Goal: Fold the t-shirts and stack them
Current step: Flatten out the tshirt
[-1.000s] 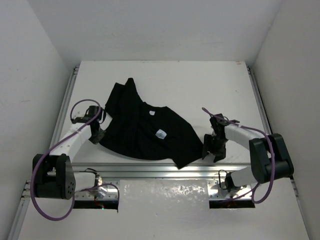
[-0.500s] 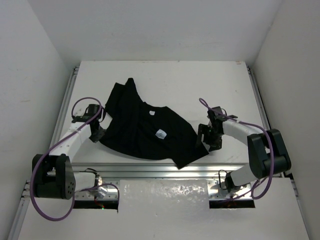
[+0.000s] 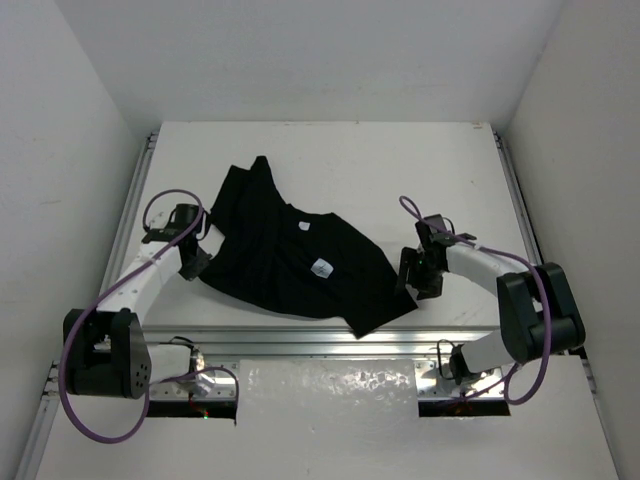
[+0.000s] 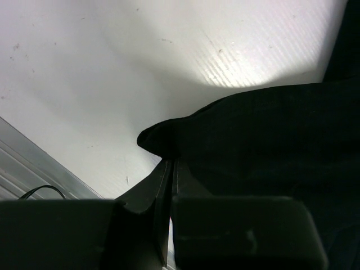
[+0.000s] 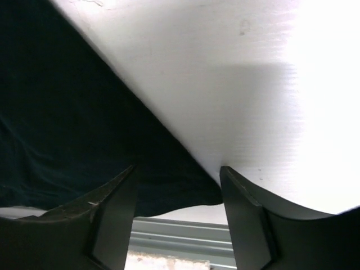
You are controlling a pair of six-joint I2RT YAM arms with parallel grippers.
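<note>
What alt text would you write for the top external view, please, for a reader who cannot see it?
Seen from above, a rumpled black t-shirt lies on a white table between two robot arms. The left gripper is shut on the shirt's left edge, and the right gripper stands open at its right edge.
</note>
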